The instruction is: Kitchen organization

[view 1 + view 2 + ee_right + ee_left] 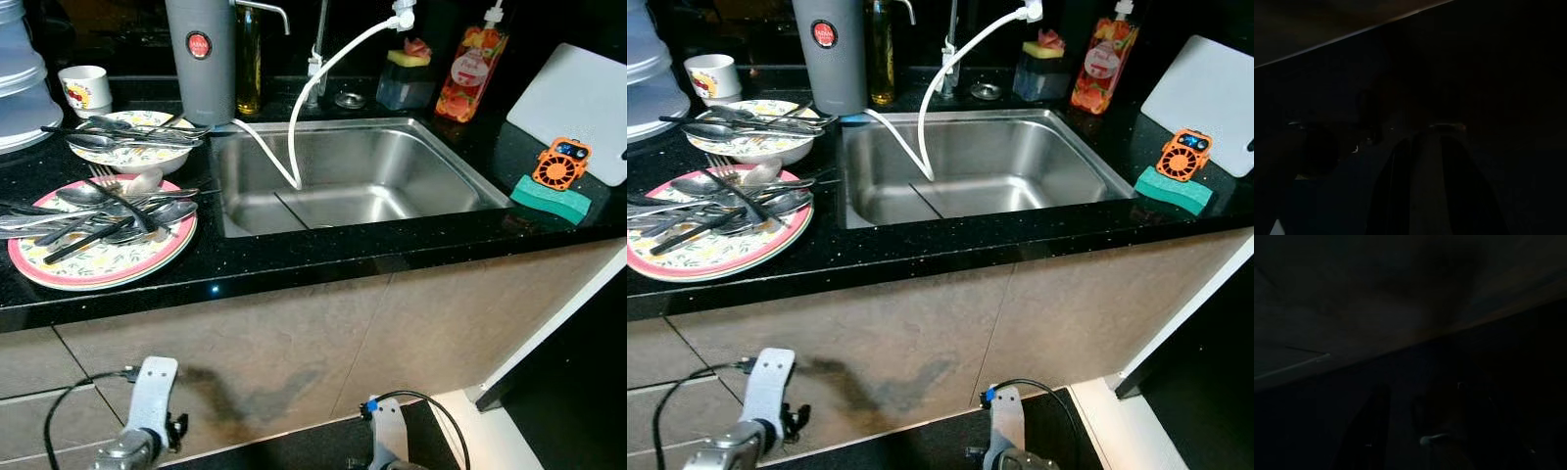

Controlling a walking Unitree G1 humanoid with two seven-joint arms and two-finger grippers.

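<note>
Cutlery (103, 211): loose heap on the pink-rimmed plate (108, 266), left of the sink (343, 176); thin, stiff, slippery, so grasp one handle.
Arms: left arm (147, 411) and right arm (387, 436) hang low by the cabinet; claws' opening cannot be told.

Sink set in counter, dishes left, sponge right.
Stainless steel sink (353, 176) between pink-rimmed plate of cutlery (98, 235) and green sponge (551, 199); grey cylindrical canister (201, 59) behind.

We see the sink (392, 176) basin open ahead above our fingers; a hose (294, 147) crosses it, plates (98, 259) crowd the counter (294, 259) left.
</note>
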